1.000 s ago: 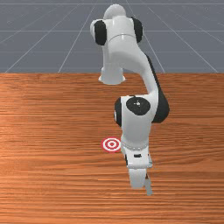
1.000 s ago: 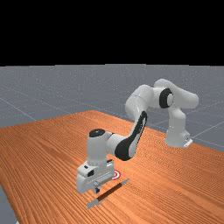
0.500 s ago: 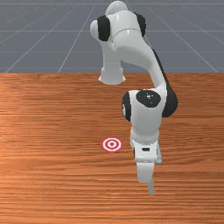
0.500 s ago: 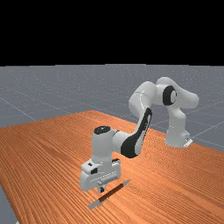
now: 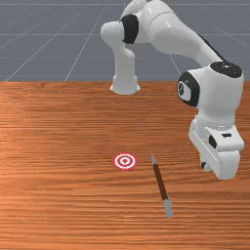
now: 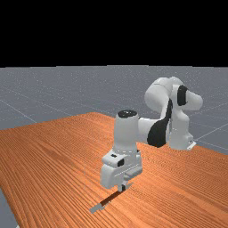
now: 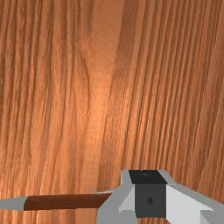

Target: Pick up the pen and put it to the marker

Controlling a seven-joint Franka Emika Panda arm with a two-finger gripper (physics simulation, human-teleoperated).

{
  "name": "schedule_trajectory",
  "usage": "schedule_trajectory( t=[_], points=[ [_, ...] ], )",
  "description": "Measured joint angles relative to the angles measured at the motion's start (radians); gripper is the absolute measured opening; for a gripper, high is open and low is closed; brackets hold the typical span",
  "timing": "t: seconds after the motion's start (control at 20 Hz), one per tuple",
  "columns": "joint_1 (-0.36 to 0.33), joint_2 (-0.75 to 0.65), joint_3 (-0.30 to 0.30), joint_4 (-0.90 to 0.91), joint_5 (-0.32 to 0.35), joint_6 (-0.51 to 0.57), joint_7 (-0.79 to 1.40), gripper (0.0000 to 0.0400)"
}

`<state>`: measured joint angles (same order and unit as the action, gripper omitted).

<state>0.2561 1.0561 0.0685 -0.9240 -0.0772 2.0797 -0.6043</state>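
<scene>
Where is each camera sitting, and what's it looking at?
Front view: across the table, looking down at the arm from its front, with the gripper, the pen and the round marker.
Far view: farther off, looking across the table at the whole arm, which reaches toward that view's left.
Wrist view: riding on the hand, looking down past the gripper at the wood and part of the pen.
All three share the table, the pen and the gripper.

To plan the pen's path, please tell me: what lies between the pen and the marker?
Only bare wood lies between the pen and the marker; the front view shows this.
</scene>
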Motion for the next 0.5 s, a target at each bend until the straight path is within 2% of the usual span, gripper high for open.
schedule_trajectory(
  t=[0.1, 0.15, 0.2, 0.3, 0.35, 0.5],
  points=[
    [0.018, 0.060, 0.002, 0.035, -0.001, 0.052, 0.017, 0.0000],
    [0.027, 0.075, -0.014, 0.029, 0.006, 0.051, 0.092, 0.0000],
    [0.029, 0.156, -0.015, 0.094, 0.006, 0.067, 0.091, 0.0000],
    [0.029, 0.163, -0.015, 0.090, 0.006, 0.066, 0.090, 0.0000],
    [0.024, 0.196, -0.001, 0.131, -0.002, 0.072, 0.015, 0.0000],
    [-0.079, 0.103, 0.048, -0.075, -0.018, 0.155, -0.238, 0.0000]
  ],
)
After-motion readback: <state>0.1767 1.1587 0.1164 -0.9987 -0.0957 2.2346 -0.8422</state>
